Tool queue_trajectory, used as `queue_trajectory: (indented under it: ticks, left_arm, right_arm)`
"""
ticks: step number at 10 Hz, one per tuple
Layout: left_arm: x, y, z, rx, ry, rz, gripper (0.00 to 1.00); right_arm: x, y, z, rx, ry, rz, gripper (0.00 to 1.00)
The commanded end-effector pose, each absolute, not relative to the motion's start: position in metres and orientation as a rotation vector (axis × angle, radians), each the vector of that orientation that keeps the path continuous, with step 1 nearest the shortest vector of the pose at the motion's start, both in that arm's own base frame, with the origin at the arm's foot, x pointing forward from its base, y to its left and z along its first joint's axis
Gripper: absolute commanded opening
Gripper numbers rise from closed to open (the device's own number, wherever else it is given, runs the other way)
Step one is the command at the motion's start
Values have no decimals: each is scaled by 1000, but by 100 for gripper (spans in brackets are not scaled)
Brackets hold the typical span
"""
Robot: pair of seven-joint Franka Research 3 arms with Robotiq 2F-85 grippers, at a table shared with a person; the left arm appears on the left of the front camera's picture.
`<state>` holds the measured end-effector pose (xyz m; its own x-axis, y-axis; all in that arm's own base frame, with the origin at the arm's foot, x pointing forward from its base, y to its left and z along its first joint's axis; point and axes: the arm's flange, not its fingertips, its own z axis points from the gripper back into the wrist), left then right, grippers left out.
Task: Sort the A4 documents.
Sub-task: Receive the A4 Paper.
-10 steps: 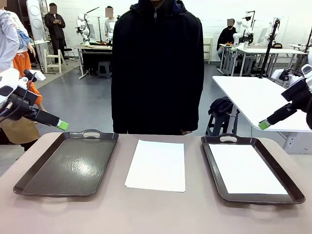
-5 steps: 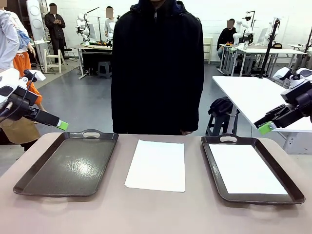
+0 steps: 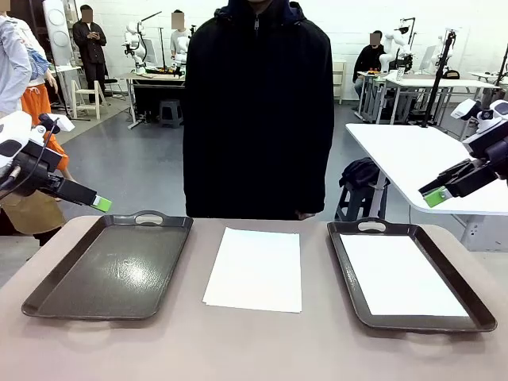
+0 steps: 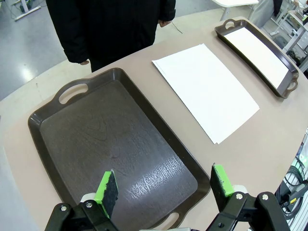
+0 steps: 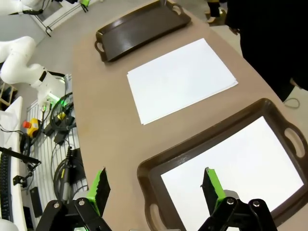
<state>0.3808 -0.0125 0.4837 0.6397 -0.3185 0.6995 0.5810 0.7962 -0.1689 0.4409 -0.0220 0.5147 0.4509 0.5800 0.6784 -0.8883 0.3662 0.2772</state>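
Nearest me the bench [image 3: 254, 349] is bare along its near edge. Past that, midway between the bench's left and right edges, the A4 documents [image 3: 254, 268] lie flat in a small pile. The staggered edges suggest more than one sheet, though I cannot count them. Toward the left edge sits the left tray [image 3: 111, 266] with nothing in it. Toward the right edge the right tray [image 3: 343, 270] already holds one sheet [image 3: 401, 274], lying flat inside the rim.

My left hand [image 3: 101, 203] hangs in the air near the far left corner, above the left tray, fingers spread wide and holding nothing. My right hand [image 3: 432, 197] hovers off the far right corner, also spread wide and holding nothing. The person [image 3: 258, 111] stands at the far edge, behind the pile.

I judge we are between sheets: one is placed and the pile is waiting. The next move calls for bringing a hand down to the pile and lifting just the top sheet by an edge. That is delicate, since thin paper lying flat gives the fingers little to catch.
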Motion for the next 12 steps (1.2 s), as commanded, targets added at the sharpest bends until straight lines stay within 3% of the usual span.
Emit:
queue_trajectory:
  ticks: [1, 3, 4, 12]
  left_arm:
    - [381, -11, 482, -409, -711, -531, 100]
    - [381, -11, 482, -409, -711, -531, 100]
    - [381, -11, 482, -409, -711, -531, 100]
    - [381, -11, 482, -409, -711, -531, 100]
  right_arm:
    - [441, -17, 511, 676, -544, 958, 100]
    - [445, -21, 506, 668, -525, 889, 100]
    - [442, -23, 514, 671, -523, 984, 100]
    - [442, -23, 514, 671, -523, 984, 100]
